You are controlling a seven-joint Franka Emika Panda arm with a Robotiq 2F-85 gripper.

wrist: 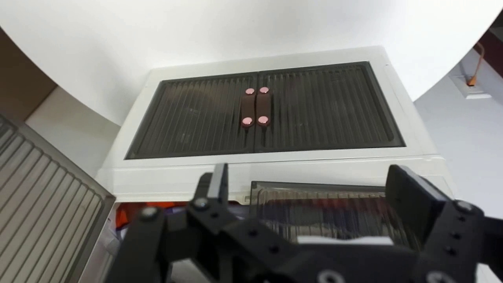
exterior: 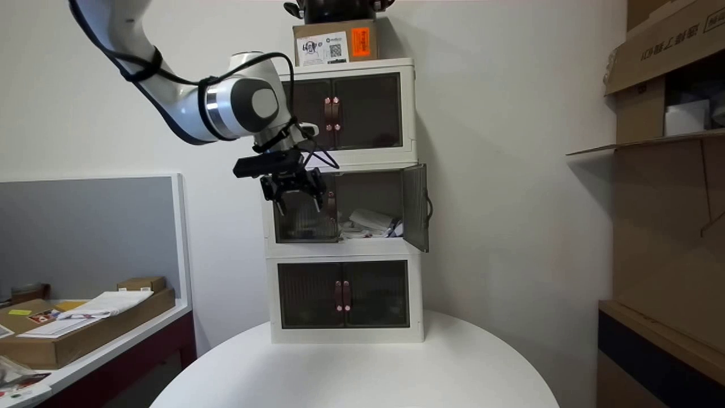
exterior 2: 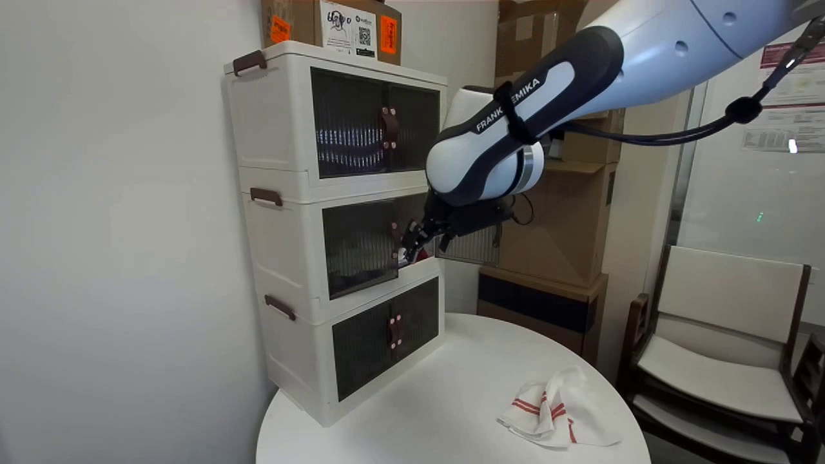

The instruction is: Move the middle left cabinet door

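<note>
Since the middle left cabinet door (exterior 2: 359,250), just left of frame centre, looks barely ajar, you probably have most of its swing ahead; your gripper (exterior: 299,207) hangs spread, empty.

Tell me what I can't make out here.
Middle left door: partly behind the end effector, in an exterior view.
Bottom doors: too dark to identify contents, in both exterior views.
Black object: cut off by the top edge, in an exterior view.
Poster: print too small to read, in an exterior view.
</note>
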